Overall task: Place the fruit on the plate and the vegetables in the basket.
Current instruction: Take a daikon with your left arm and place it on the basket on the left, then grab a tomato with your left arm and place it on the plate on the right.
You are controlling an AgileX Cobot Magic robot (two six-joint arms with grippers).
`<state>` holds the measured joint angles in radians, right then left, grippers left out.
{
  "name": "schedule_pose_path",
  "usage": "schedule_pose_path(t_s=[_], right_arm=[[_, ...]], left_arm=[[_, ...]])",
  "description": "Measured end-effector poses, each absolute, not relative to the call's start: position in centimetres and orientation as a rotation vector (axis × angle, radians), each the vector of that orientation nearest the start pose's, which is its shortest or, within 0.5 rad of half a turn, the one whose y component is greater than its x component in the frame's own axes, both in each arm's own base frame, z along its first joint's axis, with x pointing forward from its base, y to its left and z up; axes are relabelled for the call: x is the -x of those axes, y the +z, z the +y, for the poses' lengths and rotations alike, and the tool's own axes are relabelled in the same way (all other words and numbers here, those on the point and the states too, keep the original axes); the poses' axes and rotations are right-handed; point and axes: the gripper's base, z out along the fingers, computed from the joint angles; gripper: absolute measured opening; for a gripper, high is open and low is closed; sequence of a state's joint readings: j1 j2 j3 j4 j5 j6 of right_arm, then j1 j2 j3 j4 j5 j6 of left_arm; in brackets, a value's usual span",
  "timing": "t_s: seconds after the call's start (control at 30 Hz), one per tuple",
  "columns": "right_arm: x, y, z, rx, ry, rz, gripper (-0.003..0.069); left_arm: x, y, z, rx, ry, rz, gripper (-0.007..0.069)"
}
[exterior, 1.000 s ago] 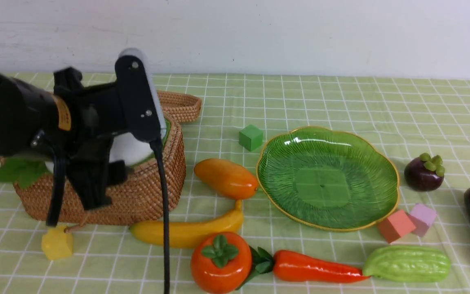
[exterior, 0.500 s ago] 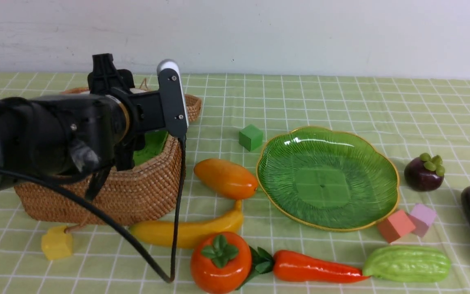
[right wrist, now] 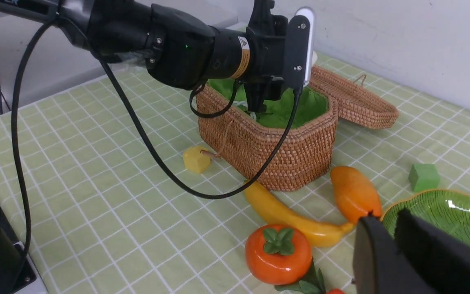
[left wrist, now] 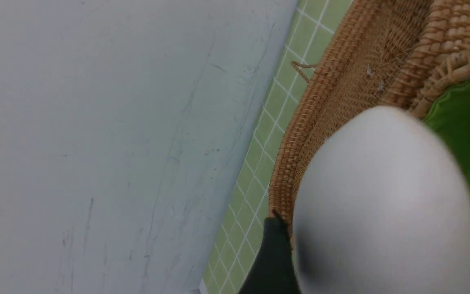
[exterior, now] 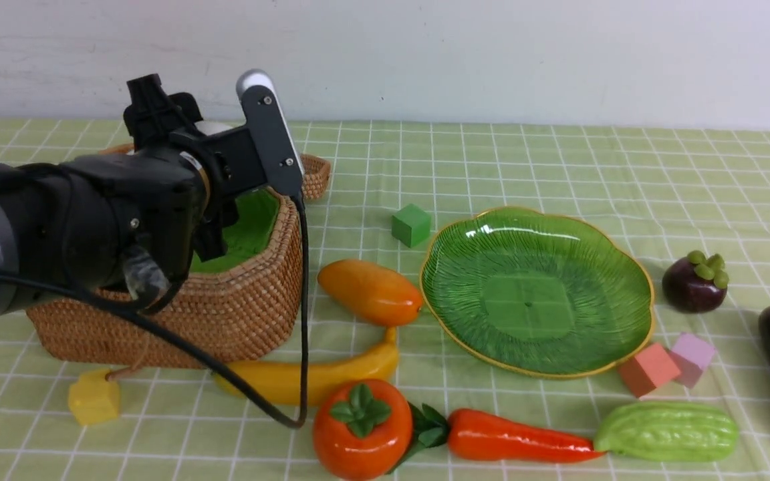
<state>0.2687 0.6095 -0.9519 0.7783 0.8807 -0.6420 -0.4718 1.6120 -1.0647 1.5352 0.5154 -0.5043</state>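
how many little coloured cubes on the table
4. green cube just behind the plate's left rim; yellow cube before the basket's left end; red cube and pink cube together at the plate's front right. Others may hide behind the basket.

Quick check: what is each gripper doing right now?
Left gripper: closed on the white gourd, over the basket.
Right gripper: closed, holding nothing.
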Motion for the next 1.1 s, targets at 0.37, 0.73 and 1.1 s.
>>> schedule_pose_path(t_s=[0.37, 0.73, 1.1], right_arm=[[-6.7, 41.9, 6.9, 0.710, 0.658, 1.715, 0.0087], [-6.7, 41.9, 7.0, 0.711, 0.659, 1.716, 0.0087], [-6.2, 41.4, 7.1, 0.769, 0.684, 1.761, 0.0087]], left_arm=[[-30.0, 32.4, -10.2, -0.785, 0.637, 1.907, 0.0521], [-24.9, 33.1, -10.9, -0.368, 0.101, 2.286, 0.0275], [-20.1, 27.2, -20.9, -1.018, -0.254, 2.541, 0.0099]])
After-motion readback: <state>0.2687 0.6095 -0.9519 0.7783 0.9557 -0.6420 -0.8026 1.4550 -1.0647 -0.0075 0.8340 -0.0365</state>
